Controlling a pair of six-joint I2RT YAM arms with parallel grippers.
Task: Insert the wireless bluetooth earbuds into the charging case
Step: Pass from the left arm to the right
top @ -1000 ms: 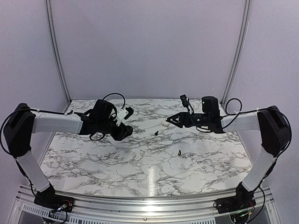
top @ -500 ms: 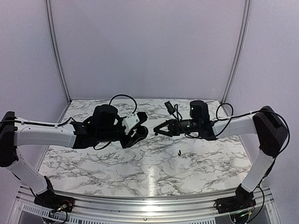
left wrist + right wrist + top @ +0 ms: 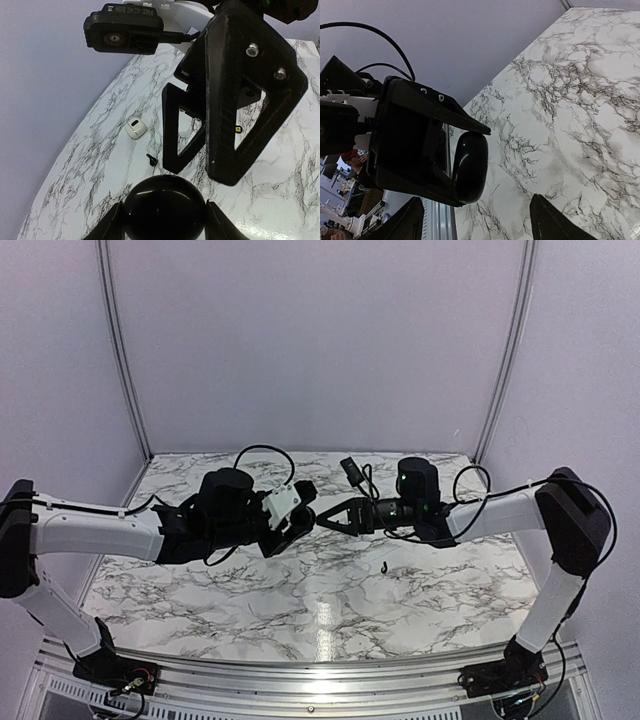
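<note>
L pincer — clamps blk case.

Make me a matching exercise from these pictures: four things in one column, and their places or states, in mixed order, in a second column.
Things
1 charging case
2 right claw
3 hook-shaped earbud
4 small white object

Places or states
A open, holding nothing
B on the marble beside a tiny black earbud
C gripped in the left claw
D lying alone on the marble

Pairs: 1-C, 2-A, 3-D, 4-B
</note>
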